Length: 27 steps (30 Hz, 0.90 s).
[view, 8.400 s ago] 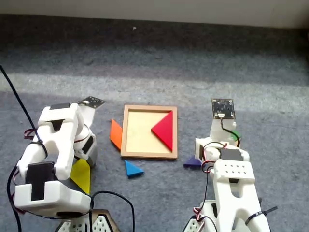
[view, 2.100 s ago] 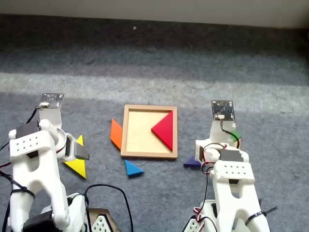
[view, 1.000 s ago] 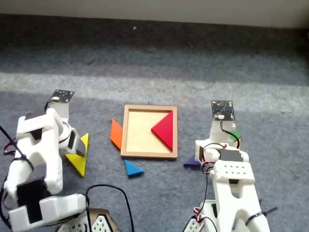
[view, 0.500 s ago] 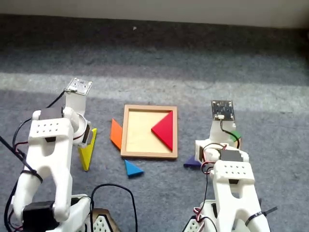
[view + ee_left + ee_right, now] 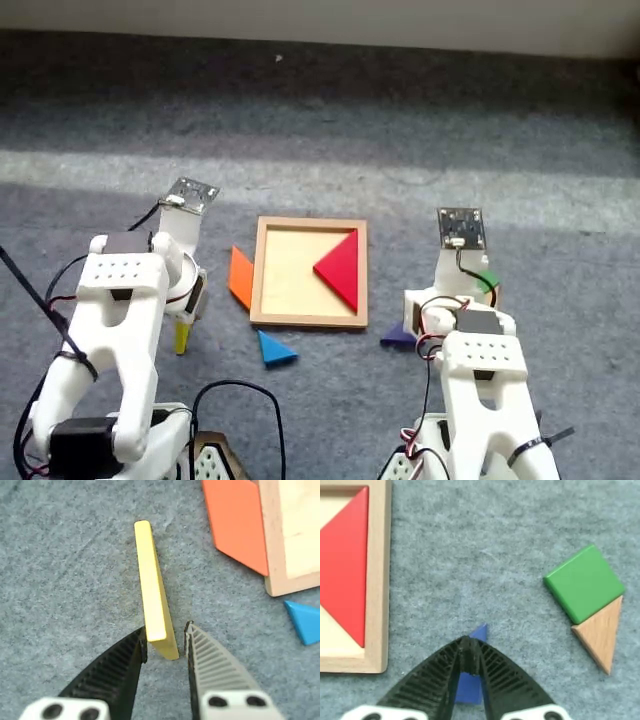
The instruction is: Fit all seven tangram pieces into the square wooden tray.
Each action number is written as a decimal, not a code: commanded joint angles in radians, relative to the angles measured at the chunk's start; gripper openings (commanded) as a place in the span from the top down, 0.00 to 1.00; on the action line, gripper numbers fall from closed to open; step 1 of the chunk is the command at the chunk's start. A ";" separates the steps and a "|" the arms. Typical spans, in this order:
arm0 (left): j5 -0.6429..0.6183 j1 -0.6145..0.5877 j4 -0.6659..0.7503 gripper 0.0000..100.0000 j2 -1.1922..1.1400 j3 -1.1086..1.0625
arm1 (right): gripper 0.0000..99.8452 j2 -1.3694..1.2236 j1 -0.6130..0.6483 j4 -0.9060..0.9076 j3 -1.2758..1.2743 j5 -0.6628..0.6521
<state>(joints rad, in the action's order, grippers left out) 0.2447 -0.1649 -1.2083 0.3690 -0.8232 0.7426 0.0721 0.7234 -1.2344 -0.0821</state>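
High view, tray: the square wooden tray (image 5: 258,275) lay on the grey carpet between the two arms. A red triangle (image 5: 340,268) lay flat inside, its long edge against the wall on the right arm's side.
High view, loose pieces: an orange piece (image 5: 240,277) lay against the tray's outer wall on the left arm's side. A blue triangle (image 5: 273,348) sat just off the tray's near corner. A purple piece (image 5: 398,337) and a green square (image 5: 487,283) were partly hidden by the right arm.
Left wrist view, left gripper: the left gripper (image 5: 165,632) had its open fingers around one end of the yellow triangle (image 5: 154,590), which stood on edge.
Left wrist view, surroundings: the orange piece (image 5: 235,522) touched the tray (image 5: 295,535); the blue triangle (image 5: 306,622) lay near.
Right wrist view, right gripper: the right gripper (image 5: 469,655) had its fingers pressed together, tips over the purple piece (image 5: 468,687).
Right wrist view, other pieces: the green square (image 5: 583,582) touched a plain wooden triangle (image 5: 600,630), both well apart from the tray (image 5: 379,580) holding the red triangle (image 5: 345,580).
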 commanded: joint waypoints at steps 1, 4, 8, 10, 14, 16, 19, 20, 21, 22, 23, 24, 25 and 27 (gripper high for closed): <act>-0.011 0.018 0.018 0.87 0.018 0.002 | 0.99 0.027 -0.010 -0.018 0.002 -0.012; -0.011 0.019 0.035 0.87 0.018 -0.004 | 0.99 0.027 -0.010 -0.018 0.002 -0.012; -0.011 0.018 0.077 0.94 0.016 -0.015 | 0.99 0.027 -0.010 -0.018 0.002 -0.012; -0.011 0.022 0.103 0.97 0.016 -0.031 | 0.99 0.027 -0.010 -0.018 0.002 -0.012; -0.011 0.022 0.104 0.99 0.027 -0.027 | 0.99 0.027 -0.010 -0.018 0.002 -0.012; -0.011 0.021 0.097 0.99 0.038 -0.010 | 0.99 0.027 -0.010 -0.018 0.002 -0.012; -0.011 0.024 0.032 0.99 0.090 0.022 | 0.99 0.028 -0.012 -0.018 0.002 -0.012; -0.011 0.025 0.005 0.99 0.114 0.035 | 0.99 0.028 -0.012 -0.018 0.002 -0.012; -0.011 0.025 -0.018 0.99 0.142 0.048 | 0.99 0.028 -0.012 -0.018 0.002 -0.012; -0.011 0.027 -0.032 0.99 0.166 0.059 | 0.99 0.028 -0.012 -0.018 0.004 -0.012; -0.011 0.033 -0.043 0.99 0.188 0.070 | 0.99 0.028 -0.012 -0.018 0.004 -0.012; -0.011 0.044 -0.049 0.99 0.206 0.079 | 0.99 0.028 -0.012 -0.018 0.004 -0.012; -0.012 0.054 -0.055 0.99 0.222 0.085 | 0.99 0.028 -0.015 -0.018 0.005 -0.012; -0.012 0.094 -0.061 0.99 0.237 0.097 | 0.99 0.028 -0.036 -0.018 0.008 -0.012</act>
<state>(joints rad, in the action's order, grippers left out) 0.2432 -0.1343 -1.2513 0.5593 -0.7879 0.7426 0.0675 0.7234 -1.2344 -0.0821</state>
